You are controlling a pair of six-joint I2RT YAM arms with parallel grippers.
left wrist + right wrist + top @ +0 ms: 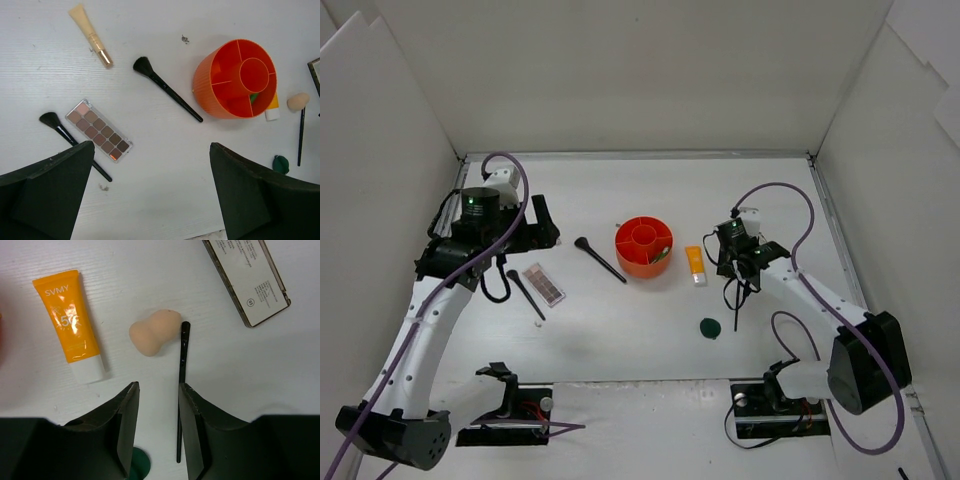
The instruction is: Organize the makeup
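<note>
I am checking my left gripper [151, 147] first. Its jaws are standing wide apart with nothing between them, over bare table near the palette. My right gripper [158, 387] is showing a narrower gap and is gripping nothing either. It is hanging above the thin black applicator stick [181, 390], which is lying flat on the table below, close along one finger's inner edge.

The red-orange round compartmented holder [643, 246] is sitting mid-table, with something green showing in one compartment. Left of it and well apart, the brown-pink rectangular eyeshadow palette [99, 130] is lying flat. I am judging it stiff, thin and breakable, so I would be taking it across its short width.

The orange plastic tube [75, 322] is lying just right of the holder. It looks light and squashy, best pinched near its white cap. The long black fluffy-headed brush [167, 90] is lying between palette and holder, and the shorter black brush [75, 145] is lying just beside the palette. Both handles look stiff and slim, likely to roll, so I would be gripping them mid-handle.

The beige gold-capped stick [91, 35] is lying alone, far from the holder. The beige egg-shaped sponge [152, 332] is resting at the applicator's tip, and I cannot tell whether they are touching. It looks soft and needs only a gentle squeeze. The dark green round compact [711, 327] is lying nearest the arm bases, low and probably slippery.
</note>
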